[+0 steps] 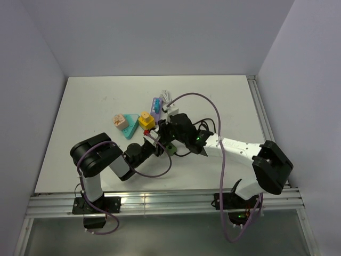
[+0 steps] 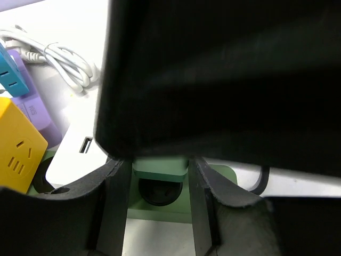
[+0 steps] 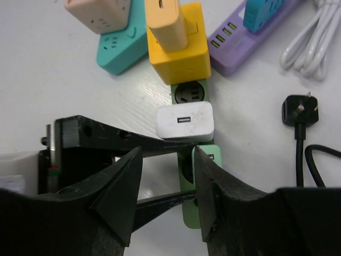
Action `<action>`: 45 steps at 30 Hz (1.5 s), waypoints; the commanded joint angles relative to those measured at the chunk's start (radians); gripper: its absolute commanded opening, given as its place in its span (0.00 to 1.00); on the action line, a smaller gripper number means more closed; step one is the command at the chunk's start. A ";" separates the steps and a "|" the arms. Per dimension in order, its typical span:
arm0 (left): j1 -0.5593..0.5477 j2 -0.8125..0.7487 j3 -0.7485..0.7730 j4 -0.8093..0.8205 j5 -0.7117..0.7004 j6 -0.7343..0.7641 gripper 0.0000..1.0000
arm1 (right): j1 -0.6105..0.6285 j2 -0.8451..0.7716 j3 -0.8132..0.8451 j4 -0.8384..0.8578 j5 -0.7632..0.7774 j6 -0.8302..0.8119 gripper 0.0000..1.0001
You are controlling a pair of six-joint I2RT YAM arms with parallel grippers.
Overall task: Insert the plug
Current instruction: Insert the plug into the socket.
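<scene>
The black plug (image 3: 299, 109) lies on the table on its black cable, right of the power strips, with no gripper on it. The green power strip (image 3: 198, 218) carries a white USB charger (image 3: 185, 121) and shows a dark round socket (image 2: 158, 193). My left gripper (image 2: 158, 181) is closed on a green piece. Its fingers (image 3: 106, 136) lie across the green strip, one on each side of that socket. My right gripper (image 3: 167, 152) is open and empty, hovering just above the left gripper and the green strip (image 1: 170, 148).
A yellow cube adapter (image 3: 181, 53) sits at the strip's far end. Beyond it are a teal adapter (image 3: 120, 50) with a peach plug (image 3: 98, 13), a purple strip (image 3: 240, 37) and a coiled white cable (image 3: 314, 42). Purple arm cables loop over the table (image 1: 213, 106).
</scene>
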 commanded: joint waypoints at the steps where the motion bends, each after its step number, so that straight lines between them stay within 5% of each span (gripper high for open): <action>1: 0.017 0.055 -0.026 0.339 -0.050 0.001 0.00 | 0.011 -0.050 0.027 0.051 0.004 0.029 0.47; 4: 0.017 0.058 -0.028 0.342 -0.052 0.002 0.00 | 0.009 -0.075 0.010 0.060 0.012 0.034 0.23; 9: 0.015 0.063 -0.041 0.357 -0.055 0.002 0.00 | 0.008 -0.075 0.004 0.037 0.027 0.040 0.00; 34: 0.017 0.084 -0.061 0.371 -0.026 -0.008 0.00 | 0.003 0.054 -0.145 0.105 0.064 0.100 0.00; 45: 0.017 0.091 -0.063 0.372 -0.020 -0.011 0.00 | 0.000 -0.096 -0.070 0.017 0.113 0.076 0.00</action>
